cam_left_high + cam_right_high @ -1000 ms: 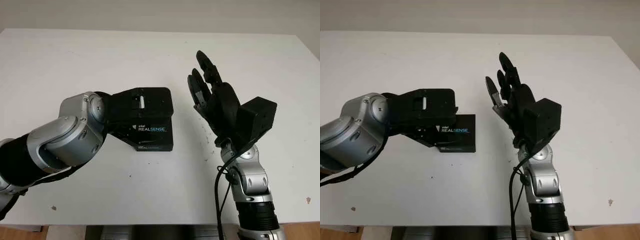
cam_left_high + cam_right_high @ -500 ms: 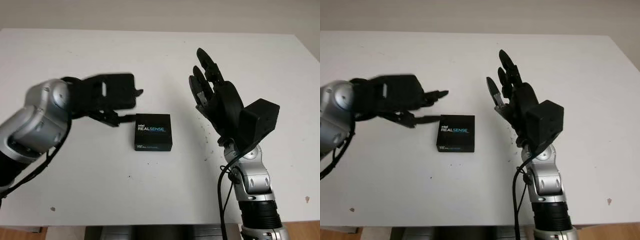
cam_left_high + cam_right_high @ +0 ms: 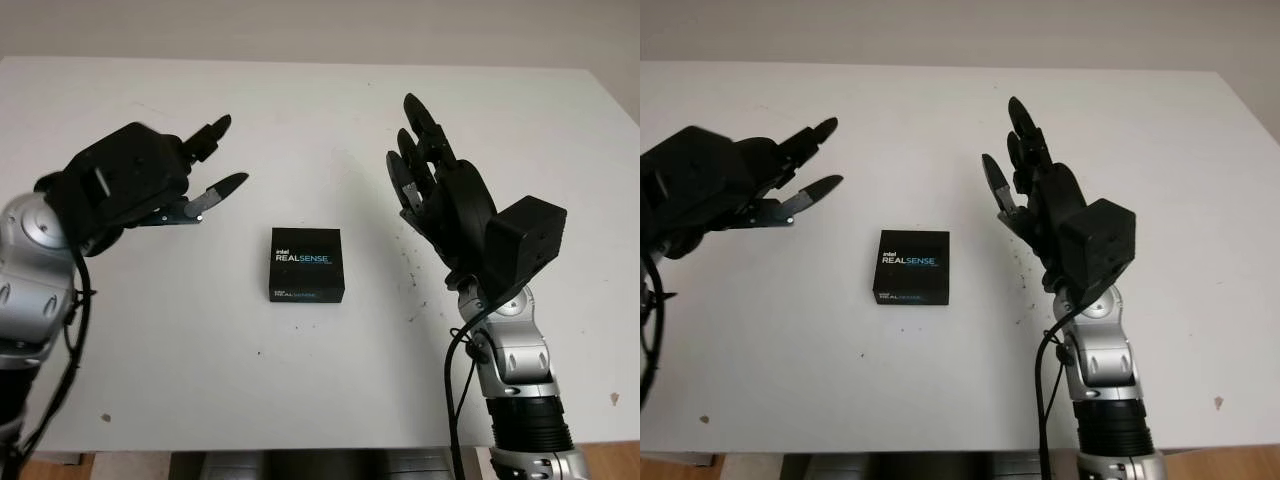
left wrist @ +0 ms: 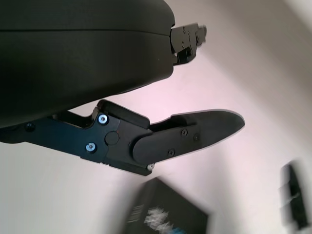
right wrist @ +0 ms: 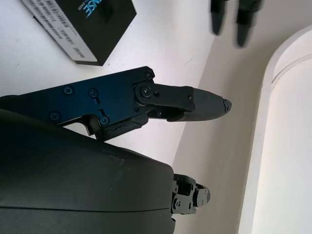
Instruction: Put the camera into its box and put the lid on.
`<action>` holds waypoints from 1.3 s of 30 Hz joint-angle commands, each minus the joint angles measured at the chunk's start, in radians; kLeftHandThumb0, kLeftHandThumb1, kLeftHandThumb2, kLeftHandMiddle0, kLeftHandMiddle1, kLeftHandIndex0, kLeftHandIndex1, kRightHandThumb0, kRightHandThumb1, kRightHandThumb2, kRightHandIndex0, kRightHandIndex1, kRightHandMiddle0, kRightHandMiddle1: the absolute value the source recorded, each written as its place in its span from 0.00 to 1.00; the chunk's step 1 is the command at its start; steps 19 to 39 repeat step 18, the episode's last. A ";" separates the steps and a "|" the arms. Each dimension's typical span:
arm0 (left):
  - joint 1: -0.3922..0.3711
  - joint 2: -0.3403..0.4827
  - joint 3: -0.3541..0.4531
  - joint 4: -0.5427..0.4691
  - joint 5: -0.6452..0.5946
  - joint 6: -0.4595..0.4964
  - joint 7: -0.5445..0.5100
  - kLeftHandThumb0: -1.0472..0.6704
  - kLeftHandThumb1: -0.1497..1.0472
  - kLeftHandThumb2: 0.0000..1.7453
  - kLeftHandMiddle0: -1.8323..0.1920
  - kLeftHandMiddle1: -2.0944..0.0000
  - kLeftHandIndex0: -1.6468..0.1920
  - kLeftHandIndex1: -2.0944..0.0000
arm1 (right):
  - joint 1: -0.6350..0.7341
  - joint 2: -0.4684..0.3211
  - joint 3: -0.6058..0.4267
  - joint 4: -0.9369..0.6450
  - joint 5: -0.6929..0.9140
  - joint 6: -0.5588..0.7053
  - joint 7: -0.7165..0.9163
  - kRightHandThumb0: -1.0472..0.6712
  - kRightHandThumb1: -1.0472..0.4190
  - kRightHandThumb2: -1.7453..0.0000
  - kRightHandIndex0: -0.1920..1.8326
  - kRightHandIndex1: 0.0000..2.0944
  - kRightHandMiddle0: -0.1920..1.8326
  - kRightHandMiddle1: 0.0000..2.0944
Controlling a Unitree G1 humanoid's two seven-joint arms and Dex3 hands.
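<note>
A black camera box (image 3: 307, 263) with its lid on and "RealSense" printed on top lies in the middle of the white table (image 3: 300, 110). The same box (image 5: 83, 24) is seen from the right wrist, and as a blurred dark shape (image 4: 168, 214) from the left wrist. My left hand (image 3: 205, 165) hovers open to the left of the box and a little behind it, holding nothing. My right hand (image 3: 415, 165) is raised open to the right of the box, its palm turned toward the box, also holding nothing.
The table's far edge meets a pale wall. Small dark specks (image 3: 412, 290) dot the surface right of the box, near my right arm.
My left hand was over the box a second ago; it has let go, lifted off and swung away to the left. The closed box stays in place. My right hand barely moved.
</note>
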 commanded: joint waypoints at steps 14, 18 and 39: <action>0.113 -0.364 0.122 0.368 -0.159 -0.630 0.199 0.16 1.00 0.34 1.00 1.00 1.00 1.00 | 0.017 -0.022 0.015 -0.018 -0.037 0.102 -0.014 0.18 0.00 0.63 0.00 0.00 0.00 0.00; 0.111 -0.365 0.124 0.410 -0.175 -0.681 0.182 0.17 1.00 0.36 1.00 1.00 1.00 1.00 | 0.033 -0.022 0.010 -0.022 -0.034 0.078 -0.013 0.18 0.00 0.63 0.00 0.00 0.00 0.00; 0.111 -0.365 0.124 0.410 -0.175 -0.681 0.182 0.17 1.00 0.36 1.00 1.00 1.00 1.00 | 0.033 -0.022 0.010 -0.022 -0.034 0.078 -0.013 0.18 0.00 0.63 0.00 0.00 0.00 0.00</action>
